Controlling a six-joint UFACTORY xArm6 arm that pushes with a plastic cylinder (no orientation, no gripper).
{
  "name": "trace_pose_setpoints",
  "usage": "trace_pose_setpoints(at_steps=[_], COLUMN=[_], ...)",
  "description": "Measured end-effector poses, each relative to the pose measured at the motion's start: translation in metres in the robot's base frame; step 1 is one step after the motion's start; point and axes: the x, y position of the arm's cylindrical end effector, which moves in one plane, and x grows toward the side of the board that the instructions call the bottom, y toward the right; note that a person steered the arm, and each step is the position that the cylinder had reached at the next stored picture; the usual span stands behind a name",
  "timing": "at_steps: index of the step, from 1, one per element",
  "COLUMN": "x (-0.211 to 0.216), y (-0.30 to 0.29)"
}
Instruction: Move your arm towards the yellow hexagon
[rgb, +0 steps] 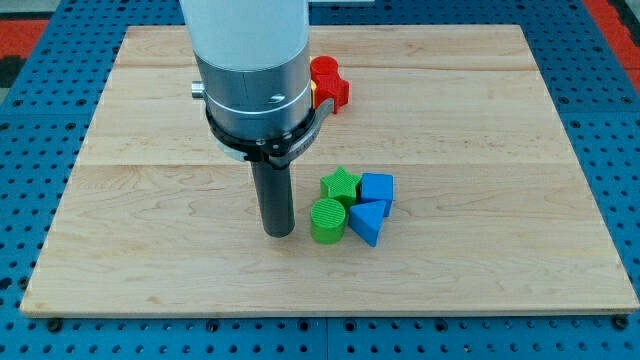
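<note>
my tip (279, 232): on wooden board (480, 270), bare rod, holds nothing | just left of green cylinder (326, 220) | yellow hexagon: not visible, orientation untellable

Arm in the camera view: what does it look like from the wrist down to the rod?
A wide pale grey-white cylinder comes in from the view's top. Below it sits a silver metal ring with a small bolt on its left side, then a black clamp collar. From there a straight dark rod runs down to my tip. No cables or markings show.
</note>
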Motion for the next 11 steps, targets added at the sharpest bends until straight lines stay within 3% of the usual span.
trace_pose_setpoints(at_steps=[2, 5, 11], x=[-0.004, -0.105, -0.090], y=[0.000, -0.051, -0.048])
